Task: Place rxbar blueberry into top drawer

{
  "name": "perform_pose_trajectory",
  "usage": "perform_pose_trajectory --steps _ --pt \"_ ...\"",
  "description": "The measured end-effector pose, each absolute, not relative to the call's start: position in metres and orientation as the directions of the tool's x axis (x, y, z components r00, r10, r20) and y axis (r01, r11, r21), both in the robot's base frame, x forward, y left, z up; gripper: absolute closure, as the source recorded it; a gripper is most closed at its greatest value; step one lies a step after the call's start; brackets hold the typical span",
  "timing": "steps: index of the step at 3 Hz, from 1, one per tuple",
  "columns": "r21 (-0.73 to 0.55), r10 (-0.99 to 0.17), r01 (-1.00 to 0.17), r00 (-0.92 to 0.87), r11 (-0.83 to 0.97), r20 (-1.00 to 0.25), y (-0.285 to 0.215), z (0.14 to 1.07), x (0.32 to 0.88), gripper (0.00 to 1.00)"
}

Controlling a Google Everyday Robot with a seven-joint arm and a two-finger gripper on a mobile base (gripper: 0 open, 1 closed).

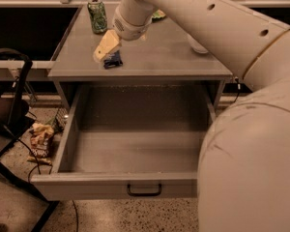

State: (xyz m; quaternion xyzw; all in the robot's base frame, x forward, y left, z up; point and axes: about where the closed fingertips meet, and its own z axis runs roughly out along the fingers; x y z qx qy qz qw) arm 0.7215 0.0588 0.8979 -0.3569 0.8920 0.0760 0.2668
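Observation:
The rxbar blueberry (112,60) is a small dark blue wrapper lying on the grey cabinet top (159,52), near its front left. My gripper (105,48) hangs right over it, its pale fingers (106,45) pointing down and left at the bar's upper edge. The arm partly covers the bar. The top drawer (135,151) stands pulled wide open below the cabinet top, with nothing in it. Its grey front panel carries a small black handle (144,191).
A green soda can (97,15) stands at the back left of the cabinet top. A white bowl (198,45) and a green bag (158,14) are mostly hidden behind my arm. A black stand (12,100) and a snack bag (40,141) are on the floor at the left.

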Motion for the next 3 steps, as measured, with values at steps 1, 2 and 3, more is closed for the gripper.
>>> perform_pose_trajectory --steps 1,2,3 --pt "-0.016 -0.57 -0.657 -0.642 0.754 -0.513 0.079 0.878 0.741 0.0" --pt "0.009 -0.538 -0.625 -0.679 0.781 -0.499 0.085 0.862 0.762 0.0" --pt "0.021 -0.498 -0.574 -0.728 0.819 -0.471 0.082 0.841 0.779 0.0"
